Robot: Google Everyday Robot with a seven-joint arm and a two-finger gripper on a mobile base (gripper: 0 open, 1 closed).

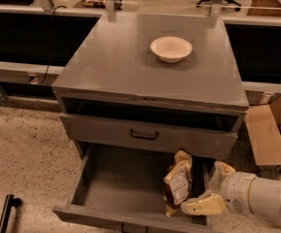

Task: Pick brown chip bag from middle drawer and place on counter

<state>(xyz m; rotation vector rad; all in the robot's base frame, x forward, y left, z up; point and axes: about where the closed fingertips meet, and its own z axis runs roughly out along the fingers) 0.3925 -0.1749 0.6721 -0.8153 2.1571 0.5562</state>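
The brown chip bag (178,183) lies in the open middle drawer (115,186), near its right side, with its white label panel facing up. My gripper (211,188) hangs low at the drawer's right edge, just right of the bag. Its two cream fingers are spread apart, one (203,205) by the bag's lower end and the other (221,170) higher up. Nothing is held between them. The counter (125,62) is the grey cabinet top above, and a white bowl (171,48) stands on it towards the back right.
The drawer front with the black handle (144,135) is shut above the open drawer. A cardboard box (269,132) stands on the floor to the right of the cabinet. A black object (6,216) lies on the speckled floor at lower left.
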